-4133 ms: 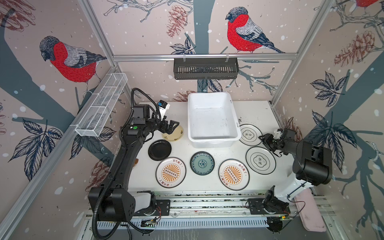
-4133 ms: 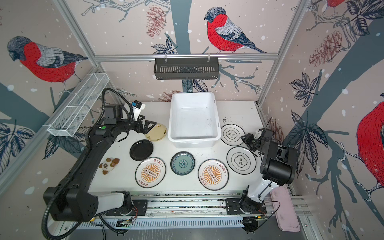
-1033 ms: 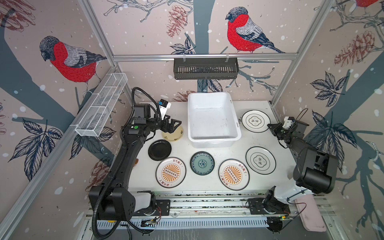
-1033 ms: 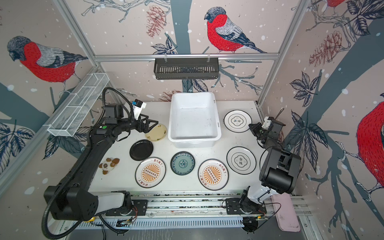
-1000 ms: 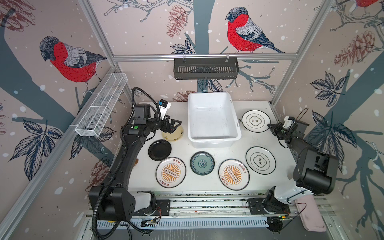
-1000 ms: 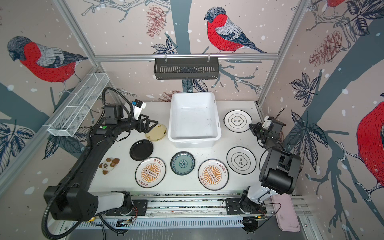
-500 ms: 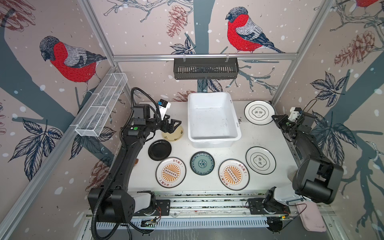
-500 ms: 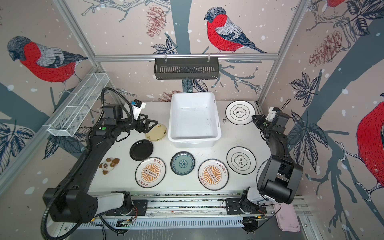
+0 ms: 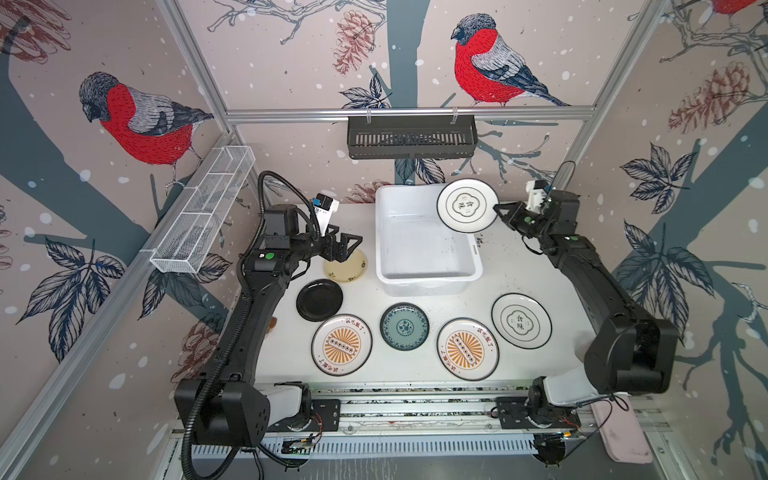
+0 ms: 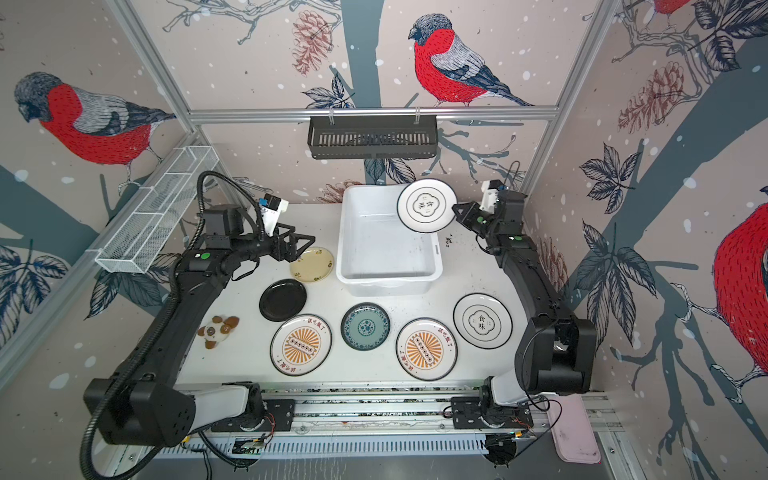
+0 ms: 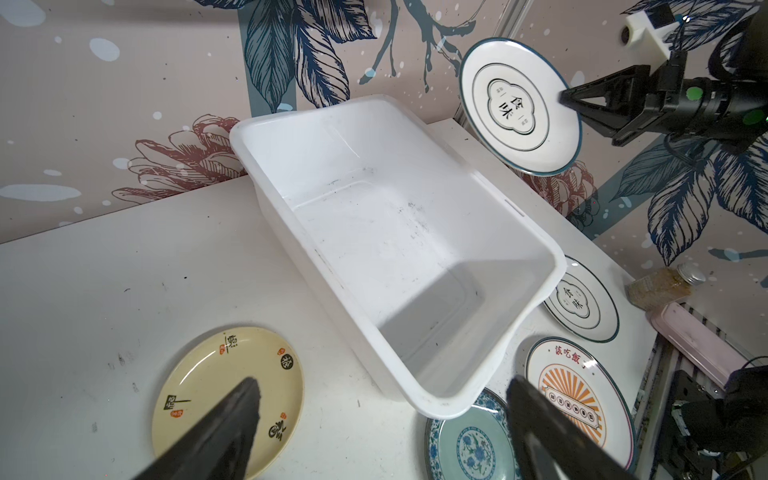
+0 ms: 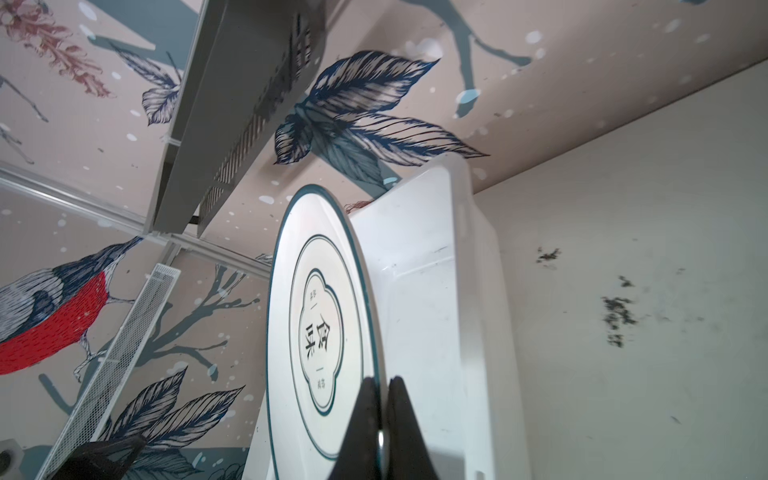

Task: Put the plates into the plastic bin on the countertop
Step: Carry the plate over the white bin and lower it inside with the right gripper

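Observation:
My right gripper [image 9: 498, 210] [image 12: 380, 380] is shut on the rim of a white plate with a black quatrefoil [image 9: 466, 204] [image 12: 320, 316]. It holds the plate in the air, tilted, over the far right corner of the plastic bin [image 9: 428, 278], which has nothing inside. My left gripper [image 9: 347, 243] [image 11: 382, 382] hangs open and holds nothing, above the pale yellow plate [image 9: 349, 268] left of the bin. On the countertop [image 9: 519, 266] in front lie a black plate [image 9: 319, 300], a teal plate [image 9: 404, 326], two orange sunburst plates [image 9: 341, 345] [image 9: 467, 349] and another quatrefoil plate [image 9: 521, 320].
A black slotted rack [image 9: 411, 137] hangs on the back wall above the bin. A white wire-mesh basket [image 9: 203, 216] runs along the left wall. A small brown and white toy [image 10: 217, 328] lies by the left arm. A pink pad [image 10: 573, 428] lies off the front right corner.
My right gripper has carried the quatrefoil plate from low at the bin's right side up and back to the bin's far right corner. The left arm has stayed still.

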Robot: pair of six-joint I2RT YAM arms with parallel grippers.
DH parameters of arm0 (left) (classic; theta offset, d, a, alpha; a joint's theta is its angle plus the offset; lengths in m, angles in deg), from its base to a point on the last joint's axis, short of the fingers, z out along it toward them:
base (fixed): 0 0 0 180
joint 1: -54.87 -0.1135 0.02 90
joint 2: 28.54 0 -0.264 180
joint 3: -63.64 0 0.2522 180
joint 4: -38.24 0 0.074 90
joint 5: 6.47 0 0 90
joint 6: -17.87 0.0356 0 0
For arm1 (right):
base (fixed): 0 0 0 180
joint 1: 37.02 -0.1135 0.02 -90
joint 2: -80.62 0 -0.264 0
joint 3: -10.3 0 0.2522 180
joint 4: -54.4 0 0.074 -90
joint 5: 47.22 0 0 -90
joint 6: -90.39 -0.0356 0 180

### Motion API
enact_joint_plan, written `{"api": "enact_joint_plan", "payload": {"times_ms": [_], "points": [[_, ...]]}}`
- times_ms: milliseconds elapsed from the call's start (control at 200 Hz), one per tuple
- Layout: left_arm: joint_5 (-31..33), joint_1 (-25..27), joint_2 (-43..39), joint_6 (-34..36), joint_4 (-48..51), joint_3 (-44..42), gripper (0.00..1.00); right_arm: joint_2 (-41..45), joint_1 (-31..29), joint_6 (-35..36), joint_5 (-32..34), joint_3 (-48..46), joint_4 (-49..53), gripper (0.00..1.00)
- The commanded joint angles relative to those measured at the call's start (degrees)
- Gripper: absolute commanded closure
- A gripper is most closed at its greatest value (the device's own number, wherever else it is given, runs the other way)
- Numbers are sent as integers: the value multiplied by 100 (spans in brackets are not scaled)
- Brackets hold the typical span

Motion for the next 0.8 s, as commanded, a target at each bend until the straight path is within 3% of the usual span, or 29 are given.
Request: {"api": "enact_joint_plan", "payload": {"times_ms": [0, 265, 440, 796], "points": [[-11, 7, -74, -145, -243, 61, 8, -304, -496, -189, 551, 348, -98, 98], [-145, 14, -257, -278, -306, 35, 8, -1194, -1432, -549, 1172, 658, -585, 98], [-249, 7, -351, -341, -356, -8, 8, -1904, -1945, -492, 1874, 1204, -393, 98], [-343, 12, -497, -419, -489, -161, 8, -2744, -2201, -824, 2730, 1570, -561, 99]]}}
